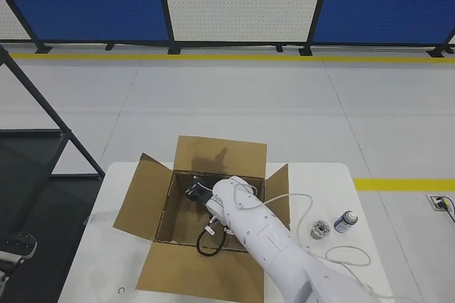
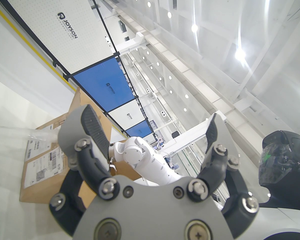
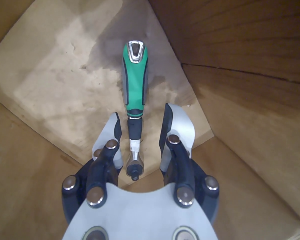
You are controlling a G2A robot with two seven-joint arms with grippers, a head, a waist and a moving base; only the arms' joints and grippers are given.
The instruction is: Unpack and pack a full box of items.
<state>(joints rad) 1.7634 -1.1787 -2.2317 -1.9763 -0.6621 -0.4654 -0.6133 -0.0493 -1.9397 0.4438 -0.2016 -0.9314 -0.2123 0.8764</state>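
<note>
Box is sitting open mid-frame on the bench. Ratchet is lying flat on its floor, centre frame. My right claw is hanging released, straddling its neck. I'm judging it heavy, stiff, chrome slick; I'm favouring the rubbery green grip. Left claw is also released, gripping nothing.
</note>
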